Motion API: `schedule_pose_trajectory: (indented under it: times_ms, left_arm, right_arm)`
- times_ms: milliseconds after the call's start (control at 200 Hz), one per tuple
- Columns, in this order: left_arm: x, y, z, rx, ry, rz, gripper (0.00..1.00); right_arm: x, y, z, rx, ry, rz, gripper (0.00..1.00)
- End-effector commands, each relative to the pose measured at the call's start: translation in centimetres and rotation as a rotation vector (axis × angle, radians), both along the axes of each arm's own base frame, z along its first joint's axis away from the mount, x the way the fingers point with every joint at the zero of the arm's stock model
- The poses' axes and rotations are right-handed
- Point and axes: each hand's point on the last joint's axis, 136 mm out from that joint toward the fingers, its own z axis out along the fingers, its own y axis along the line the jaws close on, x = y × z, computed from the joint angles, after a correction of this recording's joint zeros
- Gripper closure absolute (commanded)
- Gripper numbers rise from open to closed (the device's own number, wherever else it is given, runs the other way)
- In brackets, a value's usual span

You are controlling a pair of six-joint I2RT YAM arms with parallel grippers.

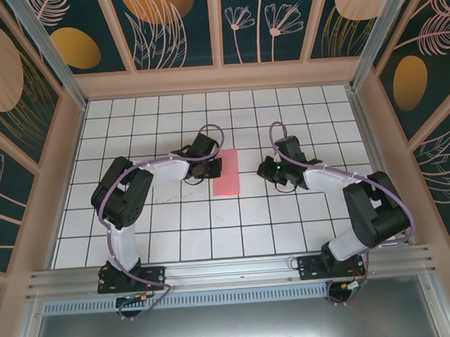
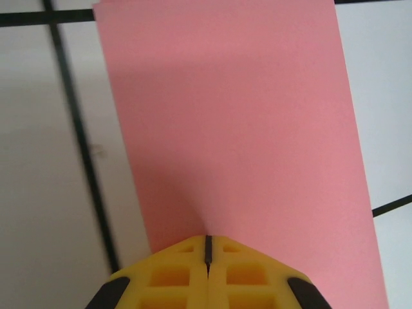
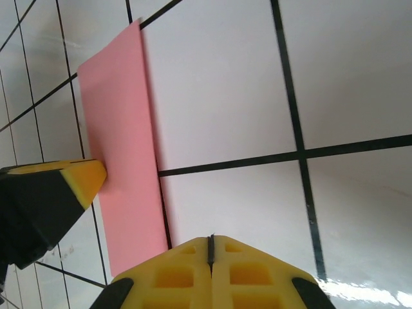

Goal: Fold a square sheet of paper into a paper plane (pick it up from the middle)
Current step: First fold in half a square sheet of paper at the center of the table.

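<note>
Lying flat mid-tabletop [image 1: 182,223], the sheet of paper [image 1: 227,172] shows as a narrow rectangle. I judge one half-fold done, with nose and wings still to make. My left pincer [image 2: 208,248], tips together, sits on its left edge. My right pincer [image 3: 210,248], closed and empty, stands beside the free right edge. Open tiles [image 1: 213,237] lie all around.

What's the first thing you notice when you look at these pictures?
The bright pink paper jumps out, lying flat in the middle of the white tiled table. The left gripper has its closed yellow fingertips at the paper's left edge. The right gripper, also closed, is over bare tiles on the paper's right.
</note>
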Motion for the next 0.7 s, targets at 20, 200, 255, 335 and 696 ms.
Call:
schedule_pose_trajectory:
  times_ms: [20,200,255,335,696]
  left_arm:
    - [-1.0,1.8,0.0,0.089,0.002,-0.074,1.0]
    - [-0.1,-0.2,1.8,0.006,-0.028,-0.131,1.0]
    - [0.1,-0.8,2.6,-0.033,-0.041,-0.136,1.0]
    - [0.5,-1.1,3.9,-0.078,-0.056,-0.108,1.0]
    - [-0.2,4.6,8.7,-0.169,-0.147,0.191,0.7]
  right_arm:
    - [1.0,2.8,0.9,0.06,-0.034,0.036,1.0]
    - [3.1,5.9,1.1,0.089,-0.045,0.083,1.0]
    - [4.1,6.7,1.0,0.095,-0.047,0.09,1.0]
    - [5.4,8.0,1.0,0.116,-0.047,0.101,1.0]
    - [9.7,11.3,-3.5,0.022,0.064,0.113,1.0]
